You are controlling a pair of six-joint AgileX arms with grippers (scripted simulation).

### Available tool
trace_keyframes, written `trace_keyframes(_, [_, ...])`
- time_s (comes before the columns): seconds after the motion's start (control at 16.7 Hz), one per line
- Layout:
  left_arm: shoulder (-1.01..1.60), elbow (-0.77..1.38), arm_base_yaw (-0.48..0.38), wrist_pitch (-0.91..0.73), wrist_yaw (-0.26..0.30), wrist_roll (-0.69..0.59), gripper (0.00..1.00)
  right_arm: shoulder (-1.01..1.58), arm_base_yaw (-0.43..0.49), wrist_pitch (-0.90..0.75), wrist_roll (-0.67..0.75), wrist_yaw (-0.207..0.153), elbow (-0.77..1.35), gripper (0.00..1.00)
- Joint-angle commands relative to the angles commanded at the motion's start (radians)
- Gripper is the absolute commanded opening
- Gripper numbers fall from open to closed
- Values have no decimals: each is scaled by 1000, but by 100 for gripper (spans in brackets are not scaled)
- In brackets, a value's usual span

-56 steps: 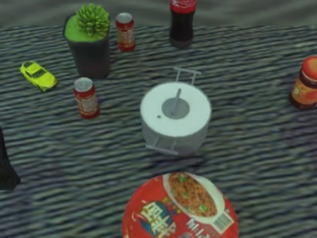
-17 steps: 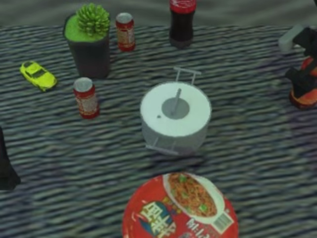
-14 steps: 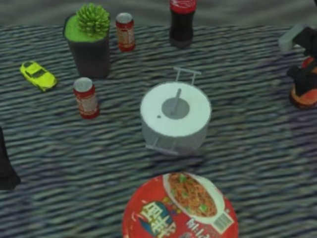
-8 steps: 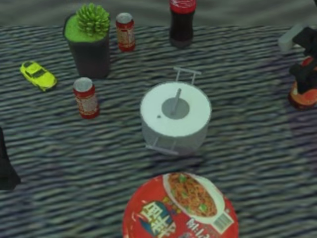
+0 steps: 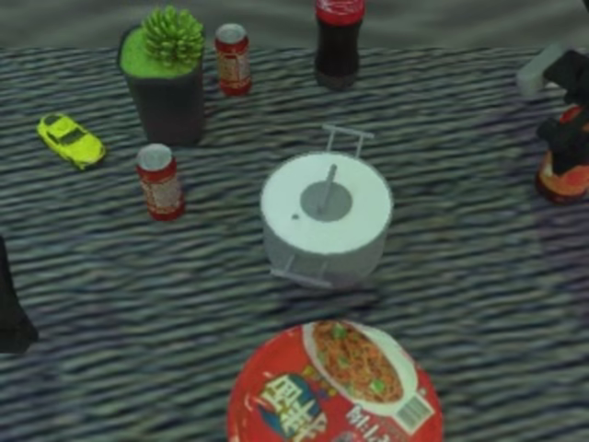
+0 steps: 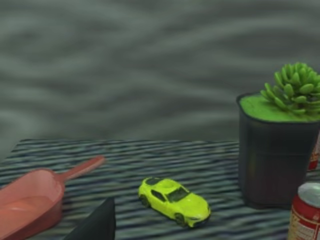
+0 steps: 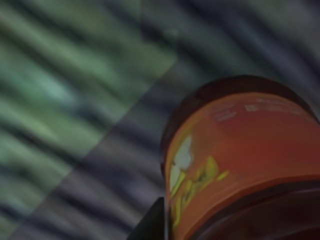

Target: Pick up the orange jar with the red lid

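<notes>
The orange jar with the red lid (image 5: 563, 180) stands at the table's far right edge; only its orange label and dark base show below the arm. My right gripper (image 5: 563, 138) sits down over its lid and upper body. In the right wrist view the jar (image 7: 240, 150) fills the lower right of the picture, and one dark fingertip (image 7: 154, 222) lies flat against its side. The other finger is hidden. My left arm (image 5: 11, 313) stays parked at the left edge, with one fingertip (image 6: 100, 222) showing far to the side in its wrist view.
A white lidded pot with two handles (image 5: 326, 216) stands mid-table, a red noodle cup (image 5: 336, 387) in front. Two red soda cans (image 5: 161, 181) (image 5: 233, 58), a potted succulent (image 5: 166, 78), a yellow toy car (image 5: 70, 140) and a cola bottle (image 5: 338, 41) are at the back and left. A pink scoop (image 6: 35, 197) lies near the left arm.
The right arm came in from the right edge and settled over the jar. Over the last second its gripper shifted slightly right; the jar stays on the table.
</notes>
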Motion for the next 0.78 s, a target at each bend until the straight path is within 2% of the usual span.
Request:
trace_keyframes(0.42, [0, 0, 0, 0, 0, 0, 100, -39, -1, -4, 2, 0, -39, 0])
trace_keyframes(0.78, [0, 0, 0, 0, 0, 0, 100, -358, 7, -36, 6, -3, -302, 0])
